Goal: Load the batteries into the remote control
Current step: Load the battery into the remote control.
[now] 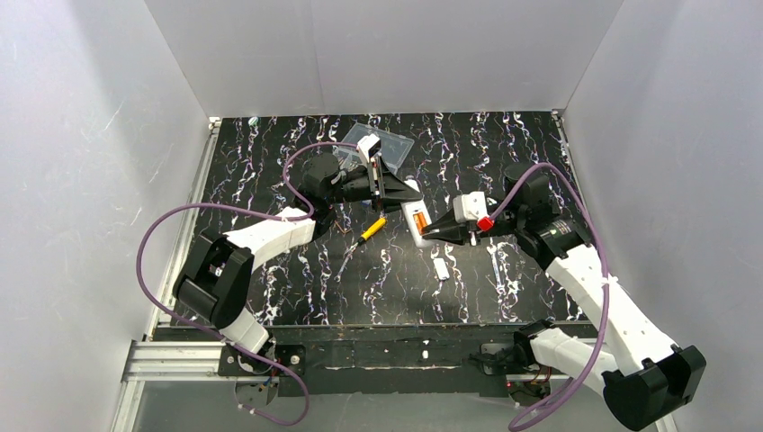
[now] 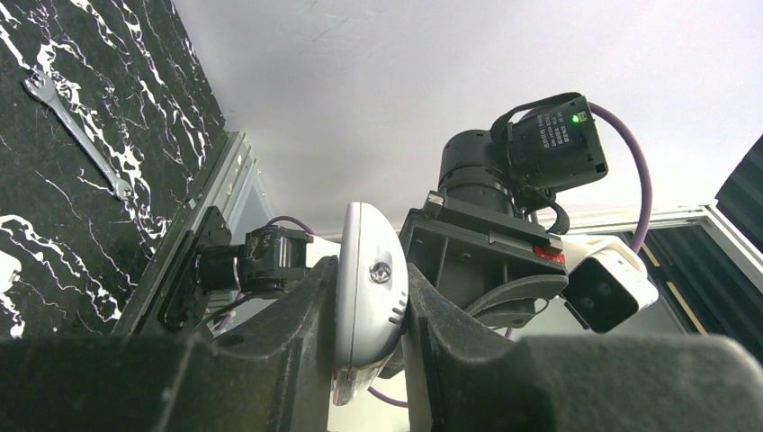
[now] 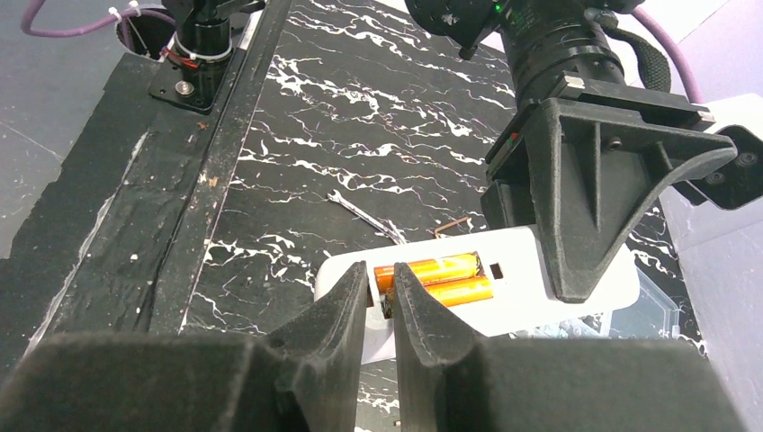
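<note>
White remote control (image 3: 517, 310) is partly covered: the left gripper (image 2: 371, 288) is clamped on it edge-on and held off the table, and one black finger (image 3: 594, 180) hides its far end. Two orange batteries (image 3: 443, 277) lie side by side in its open bay, their near ends behind the right gripper (image 3: 381, 288). That gripper's jaws show a narrow gap; can't tell whether they pinch anything. Nearby are a yellow-handled screwdriver (image 1: 371, 230), a small white plate (image 1: 441, 268), a clear plastic box (image 1: 382, 144) half behind the left arm, and a wrench (image 2: 76, 133). The table (image 1: 270, 180) is black with white veins; the walls (image 1: 405, 54) are plain white.
</note>
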Available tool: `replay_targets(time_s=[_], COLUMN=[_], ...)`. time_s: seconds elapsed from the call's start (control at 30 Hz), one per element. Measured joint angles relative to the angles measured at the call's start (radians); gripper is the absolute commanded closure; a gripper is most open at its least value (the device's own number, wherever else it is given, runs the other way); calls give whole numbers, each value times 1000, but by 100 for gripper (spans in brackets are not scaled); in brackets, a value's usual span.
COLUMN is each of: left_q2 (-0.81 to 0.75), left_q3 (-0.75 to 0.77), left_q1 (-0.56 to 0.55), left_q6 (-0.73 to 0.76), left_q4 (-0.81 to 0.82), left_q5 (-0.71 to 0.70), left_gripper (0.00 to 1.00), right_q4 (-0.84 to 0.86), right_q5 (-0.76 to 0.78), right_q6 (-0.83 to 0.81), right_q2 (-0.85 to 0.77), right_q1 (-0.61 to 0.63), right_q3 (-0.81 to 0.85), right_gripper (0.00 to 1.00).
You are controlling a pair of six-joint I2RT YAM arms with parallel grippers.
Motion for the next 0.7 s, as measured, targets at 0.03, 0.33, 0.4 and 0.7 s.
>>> replay_targets(time_s=[0.03,0.33,0.4,0.7], left_q2=[0,0,0,0], left_q3=[1,2,2,7], left_q1=[0,6,5,14], left_q6=[0,-15,-23,-41], left_q4=[0,24,30,49], left_q5=[0,-20,-21,-54], left_gripper=[100,100,100,100], right_q4=[8,-4,-3,166], right_q5=[2,21,21,71], right_q6=[6,74,100,414], right_q2=[-3,-59,-69,-170], right_q1=[0,3,3,8], right_q3=[-4,-5,2,-11], right_gripper=[74,73,73,63])
